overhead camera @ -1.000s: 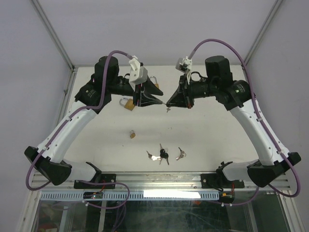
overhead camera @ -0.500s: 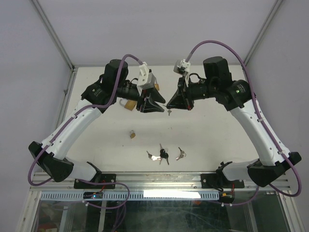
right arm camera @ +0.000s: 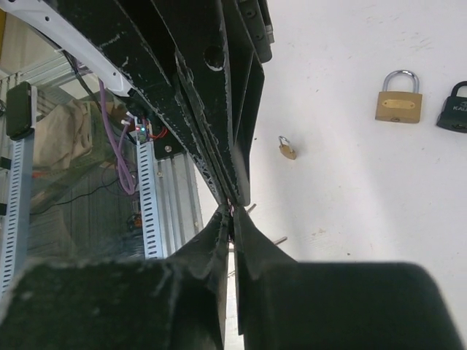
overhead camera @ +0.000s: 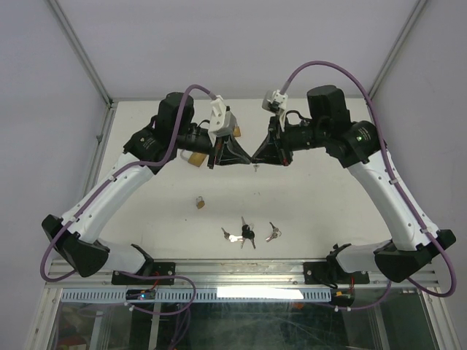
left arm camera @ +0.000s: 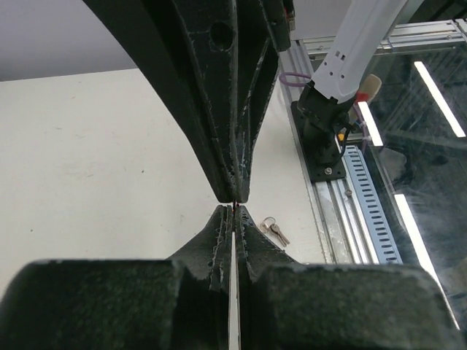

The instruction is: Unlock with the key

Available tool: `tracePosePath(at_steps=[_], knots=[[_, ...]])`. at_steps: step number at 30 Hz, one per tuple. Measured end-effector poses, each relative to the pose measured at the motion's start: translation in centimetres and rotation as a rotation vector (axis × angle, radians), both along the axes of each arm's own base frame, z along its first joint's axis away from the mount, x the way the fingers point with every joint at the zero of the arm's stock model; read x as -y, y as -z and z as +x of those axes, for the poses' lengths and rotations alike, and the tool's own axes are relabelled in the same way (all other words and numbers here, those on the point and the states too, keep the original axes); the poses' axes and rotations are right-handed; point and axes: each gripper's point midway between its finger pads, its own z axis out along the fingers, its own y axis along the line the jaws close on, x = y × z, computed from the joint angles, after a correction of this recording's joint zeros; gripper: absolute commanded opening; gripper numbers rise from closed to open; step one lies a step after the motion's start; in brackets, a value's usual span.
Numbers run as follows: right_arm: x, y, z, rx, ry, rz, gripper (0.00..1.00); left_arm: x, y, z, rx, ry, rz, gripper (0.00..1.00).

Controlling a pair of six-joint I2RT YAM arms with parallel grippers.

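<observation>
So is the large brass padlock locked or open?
Locked: on the large brass padlock, both legs of the silver shackle sit in the body.

The black padlock (right arm camera: 454,108) is carrying a short line of pale letters on its body, but the picture edge is cutting them and only the first ones, "KA", can be read. No other text is showing.
</observation>
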Motion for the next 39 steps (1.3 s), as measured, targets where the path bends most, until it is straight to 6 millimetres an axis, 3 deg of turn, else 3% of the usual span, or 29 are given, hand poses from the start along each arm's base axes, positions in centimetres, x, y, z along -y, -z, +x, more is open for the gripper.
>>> tracePosePath(at_steps=[2,3,4,6,8,12,15,19,21,23,30,39], knots=[[0.1,-0.1,0.1,0.005,0.006,0.008,0.76,-0.1,0.0,0.1,-0.005,-0.024,-0.01,0.0],[0.2,-0.1,0.2,0.01,0.009,0.02,0.92,-0.2,0.0,0.2,-0.011,-0.048,-0.016,0.0],[0.5,-0.1,0.0,0.025,0.004,0.044,0.99,-0.2,0.0,0.3,-0.019,-0.066,-0.024,0.0],[1.4,-0.2,0.4,0.013,0.034,0.097,1.0,-0.4,-0.1,0.2,-0.048,-0.101,-0.048,0.0],[2.4,-0.8,0.8,0.003,0.071,0.193,0.94,-0.5,-0.3,0.0,-0.072,-0.123,-0.076,0.0],[3.1,-2.5,1.2,0.018,0.091,0.328,0.7,-0.7,-0.8,-0.2,-0.114,-0.155,-0.13,0.0],[2.6,-4.1,1.0,0.028,0.055,0.383,0.67,-0.4,-1.5,-0.1,-0.147,-0.17,-0.171,0.0],[1.7,-5.0,0.3,0.029,0.01,0.413,0.54,-0.2,-2.1,0.1,-0.2,-0.187,-0.215,0.0],[1.1,-5.0,-0.3,0.023,-0.016,0.413,0.46,-0.1,-2.4,0.2,-0.218,-0.189,-0.231,0.0],[0.6,-4.7,-0.5,0.013,-0.029,0.404,0.46,0.0,-2.8,0.1,-0.225,-0.189,-0.244,0.0],[0.2,-3.1,0.4,-0.037,-0.006,0.363,0.32,0.0,-3.5,0.1,-0.233,-0.184,-0.266,0.0],[0.2,-2.8,0.4,-0.046,0.0,0.352,0.0,0.2,-3.7,-0.1,-0.228,-0.177,-0.276,0.0]])
